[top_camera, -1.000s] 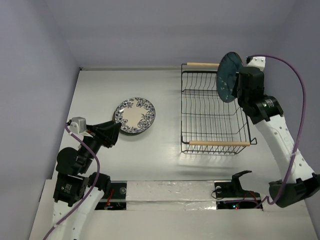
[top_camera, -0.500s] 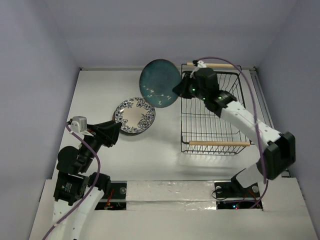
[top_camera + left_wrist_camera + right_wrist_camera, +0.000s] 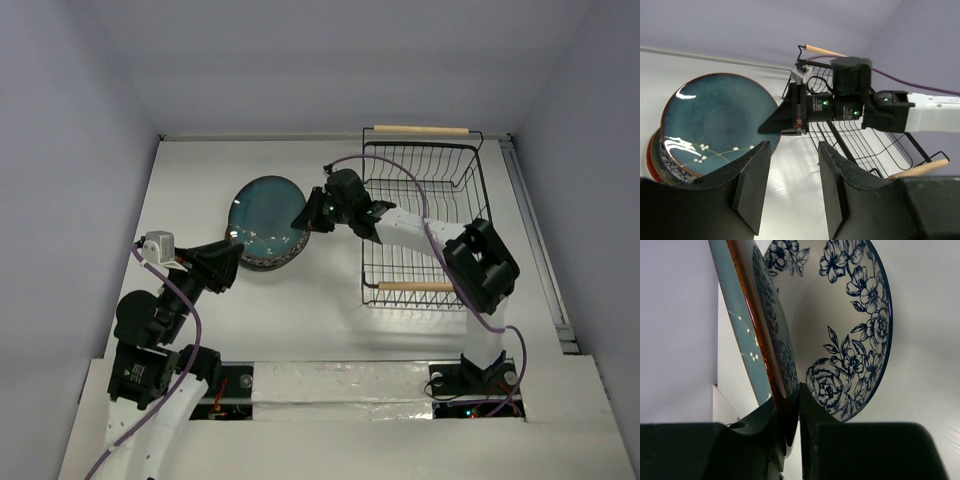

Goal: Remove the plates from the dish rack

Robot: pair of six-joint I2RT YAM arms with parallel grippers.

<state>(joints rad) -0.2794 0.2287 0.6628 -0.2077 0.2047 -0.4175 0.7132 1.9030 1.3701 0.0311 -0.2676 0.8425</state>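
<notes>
The glossy dark teal plate (image 3: 262, 216) is tilted low over the white plate with the blue floral pattern (image 3: 272, 263), which lies flat on the table left of the dish rack. My right gripper (image 3: 306, 216) is shut on the teal plate's right rim; its wrist view shows the teal plate (image 3: 738, 315) edge-on above the floral plate (image 3: 845, 315). The black wire dish rack (image 3: 440, 287) holds no plates. My left gripper (image 3: 228, 266) is open and empty just in front of the plates, which show in its view (image 3: 715, 117). The grey-brown deer plate does not show.
My right arm (image 3: 420, 232) reaches leftward across the rack's left side. The rack's wires and wooden handle (image 3: 920, 169) show at the right of the left wrist view. Purple walls close in the table at the back and both sides.
My right gripper carried the teal plate from above the rack's far right corner leftward and down, onto the floral plate. My left arm has not moved.
</notes>
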